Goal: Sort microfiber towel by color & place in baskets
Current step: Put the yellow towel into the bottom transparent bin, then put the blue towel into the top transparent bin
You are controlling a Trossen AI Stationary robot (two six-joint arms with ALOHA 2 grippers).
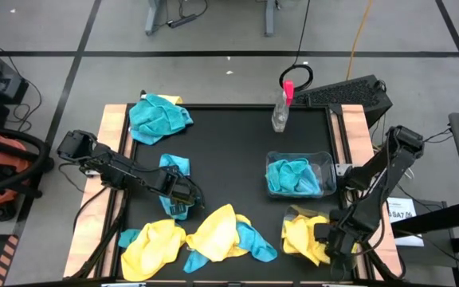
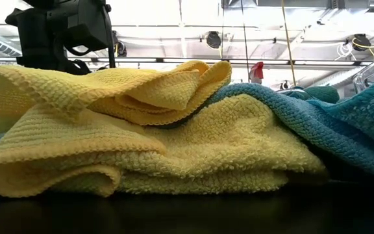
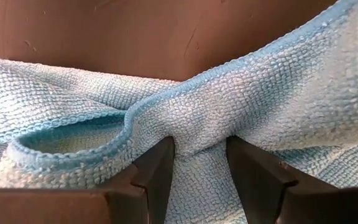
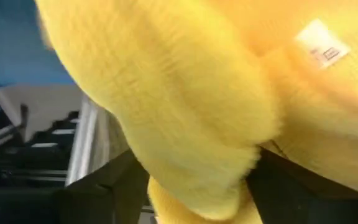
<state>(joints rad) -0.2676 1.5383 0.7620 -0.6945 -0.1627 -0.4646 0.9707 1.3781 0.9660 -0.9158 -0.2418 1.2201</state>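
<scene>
- Left gripper (image 3: 199,163) fingers (image 3: 157,171) are clamped on a fold of a blue towel (image 1: 174,185), left of table centre.
- Right gripper (image 1: 331,239) fingers (image 4: 114,186) are seen apart, with a yellow towel (image 1: 303,237) between them, at the near right corner.
- Black table (image 1: 229,151): a yellow-and-blue towel pile (image 1: 205,239) is spread along the near edge.
- Blue towels are held in one clear basket (image 1: 325,159), right of centre.
- A spray bottle (image 1: 281,108) is stood at the far edge.
</scene>
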